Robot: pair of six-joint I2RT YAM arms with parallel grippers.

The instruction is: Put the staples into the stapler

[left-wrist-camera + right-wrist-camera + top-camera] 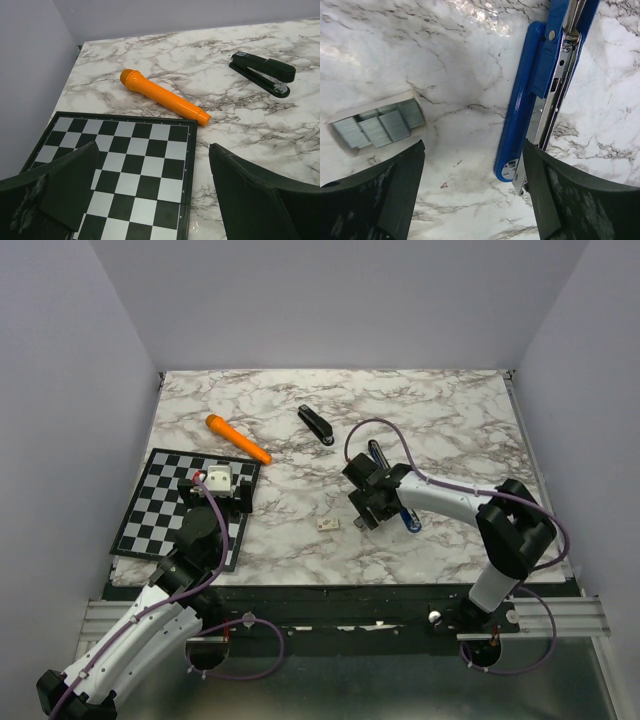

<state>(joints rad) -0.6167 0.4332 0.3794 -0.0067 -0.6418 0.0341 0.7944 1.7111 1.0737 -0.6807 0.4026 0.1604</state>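
Readable text: none in any view.
Black stapler (262, 71): small pale label at one end, too small to make out.
Blue stapler (532, 85): nothing legible on shell or rail.
Chessboard (125, 165): plain squares only.

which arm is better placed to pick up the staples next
Right. The right end effector, open, hangs just over the staples and the blue stapler beside them. The left end effector, also open, sits over the chessboard, away from both.
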